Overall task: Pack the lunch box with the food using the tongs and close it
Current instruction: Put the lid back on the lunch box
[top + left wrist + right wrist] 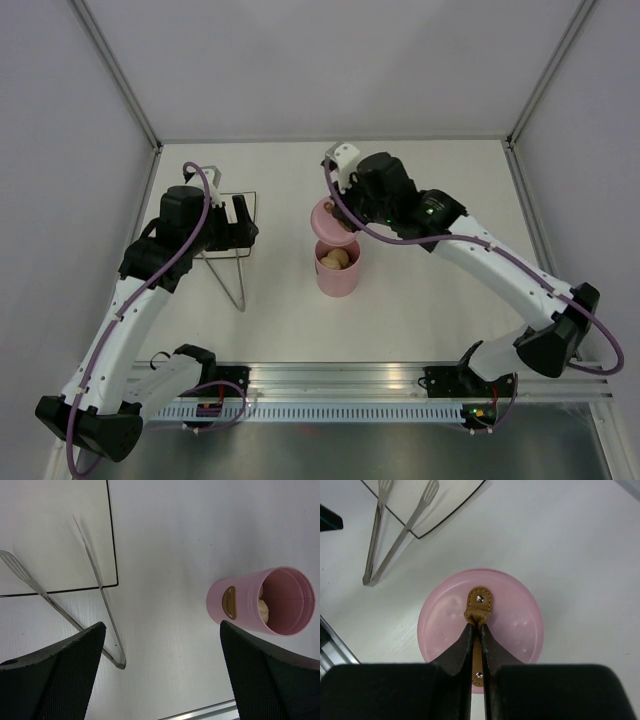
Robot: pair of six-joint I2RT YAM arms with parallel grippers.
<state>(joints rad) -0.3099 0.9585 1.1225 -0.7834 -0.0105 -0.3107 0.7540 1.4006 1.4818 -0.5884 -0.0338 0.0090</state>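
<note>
The pink lunch box (338, 272) stands open mid-table with round beige food (335, 259) inside; the left wrist view shows the same lunch box (287, 605) and food (263, 611). Its pink lid (445, 625) hangs in the air just behind the cup. My right gripper (477, 626) is shut on the lid's brown strap (479, 602). From above, that right gripper (336, 205) stands over the lid (326, 219). The silver tongs (228, 272) lie on the table left of the cup, also seen as tongs (102, 597) and tongs (395, 535). My left gripper (162, 677) hangs open above them, holding nothing.
A white sheet with a black outline (225, 200) lies at the back left under the tips of the tongs. An aluminium rail (350, 378) runs along the near edge. White walls close in the table on three sides.
</note>
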